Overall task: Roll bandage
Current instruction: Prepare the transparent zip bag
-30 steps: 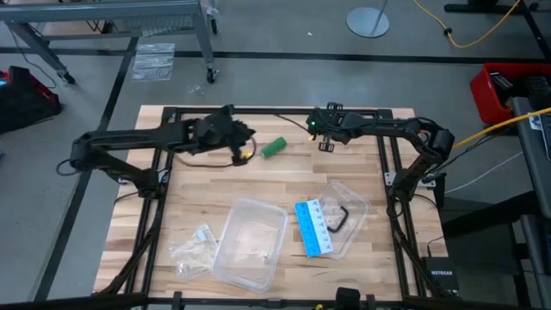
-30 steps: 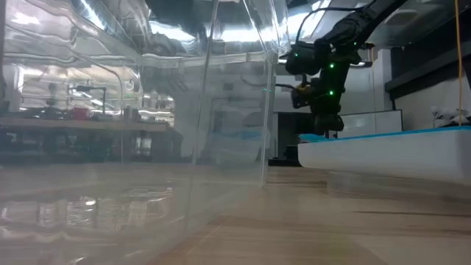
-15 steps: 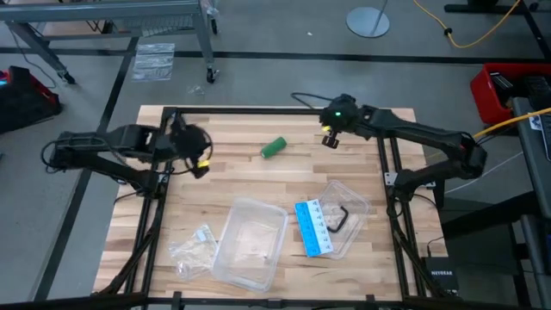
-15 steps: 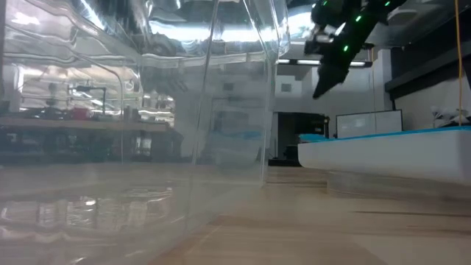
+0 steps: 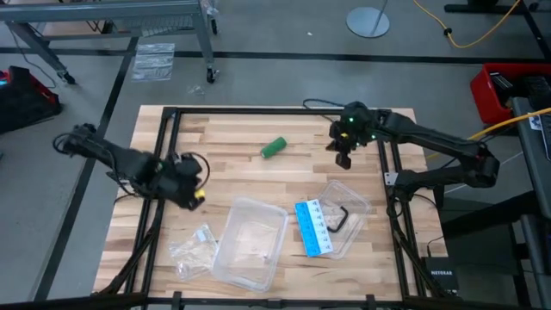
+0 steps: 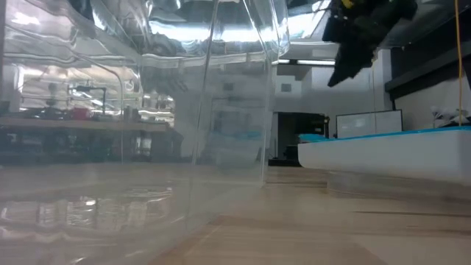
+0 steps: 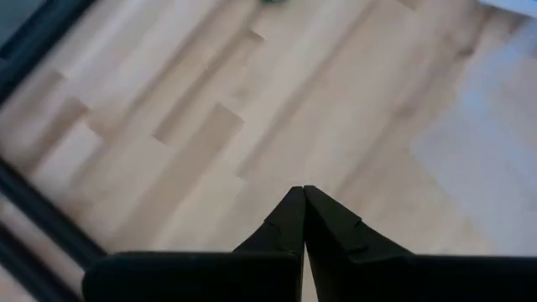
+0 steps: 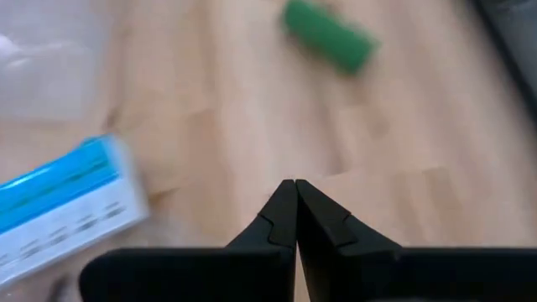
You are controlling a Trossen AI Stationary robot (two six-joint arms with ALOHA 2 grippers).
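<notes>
High view desk (image 5: 258, 172): pale wood planks, black frame
Floor (image 5: 258, 34): grey concrete
Bandage (image 5: 274, 148): rolled, lying free
Left hand (image 5: 196, 198): shut, empty
Right hand (image 5: 343, 160): shut, empty

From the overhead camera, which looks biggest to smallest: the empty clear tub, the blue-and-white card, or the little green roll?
1. Clear tub, easily the largest.
2. Blue-and-white card, a narrow strip, clearly smaller.
3. Green rolled bandage, smallest, a short cylinder lying alone on the wood.
</notes>
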